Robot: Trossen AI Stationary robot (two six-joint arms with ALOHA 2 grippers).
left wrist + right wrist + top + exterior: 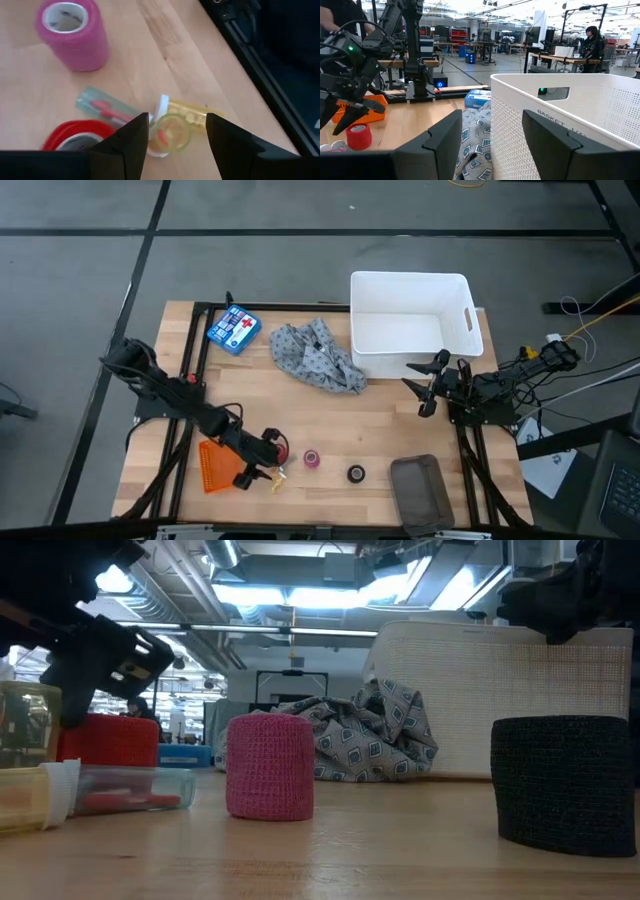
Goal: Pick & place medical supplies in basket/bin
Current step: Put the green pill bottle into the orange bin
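My left gripper is open and hovers low over the near-left table. Its fingers stand on either side of a tiny yellowish vial with a white cap, without touching it. The red roll and a clear tube lie right beside it. The pink roll and the black roll stand on end farther right. The orange tray lies left of the gripper. The grey patterned cloth lies crumpled against the white tub. My right gripper waits open near the tub.
A blue box with a red cross lies at the far left of the table. A dark grey flat tray sits at the near right edge. Bare wood shows between the cloth and the rolls. Black frame rails run along both table sides.
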